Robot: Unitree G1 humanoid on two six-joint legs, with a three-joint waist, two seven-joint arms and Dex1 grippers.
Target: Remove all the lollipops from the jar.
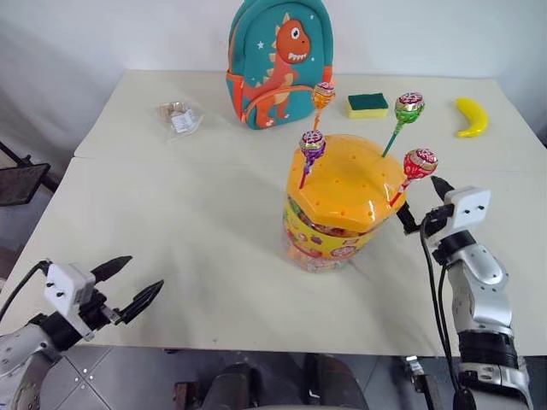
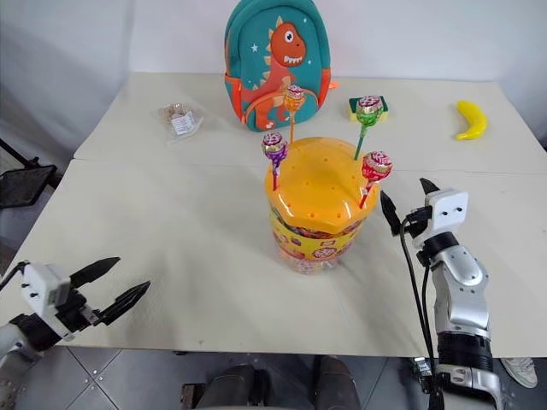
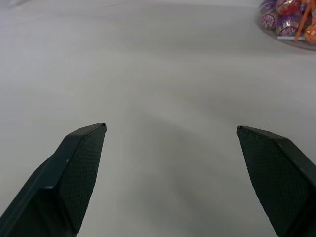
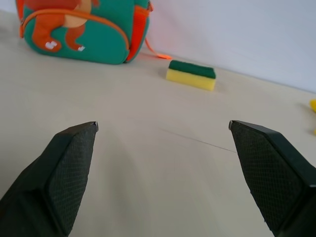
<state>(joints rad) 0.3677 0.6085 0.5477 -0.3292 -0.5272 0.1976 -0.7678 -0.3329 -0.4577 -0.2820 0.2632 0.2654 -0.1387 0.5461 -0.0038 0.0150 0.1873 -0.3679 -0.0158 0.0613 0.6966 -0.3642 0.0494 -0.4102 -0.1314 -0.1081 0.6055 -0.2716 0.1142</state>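
The right gripper [image 1: 422,203] stands at the right of the head view with its two black fingers [image 4: 64,168] spread wide and nothing between them. It hovers just beside the jar's right shoulder, close under the red-pink lollipop [image 1: 420,162]; whether a fingertip touches the stick cannot be told. From its wrist view the fingers frame bare table, with the sponge [image 4: 191,74] and the backpack [image 4: 84,30] beyond.

The left gripper [image 1: 128,286] sits in the lower left of the head view, over the near table edge, its fingers [image 3: 74,173] also wide apart and empty. It is well apart from the jar; in its wrist view a sliver of the jar's candy-filled base [image 3: 289,22] shows at the upper right corner.

The jar [image 1: 329,235] stands upright near the middle of the frame on the pale table [image 1: 188,213], its domed orange lid [image 1: 346,179] on. All four lollipops are stuck by their sticks in the lid's holes: the purple one [image 1: 312,145] at the lid's left edge, the orange one [image 1: 323,96] at the back, the green one [image 1: 409,107] at the back right, and the red-pink one at the right edge, leaning outward.

Behind the jar, at the top of the frame, the teal dinosaur backpack stands upright. The green-and-yellow sponge lies to its right, a yellow banana [image 1: 472,117] farther right, and a small clear packet [image 1: 179,118] lies to the backpack's left.
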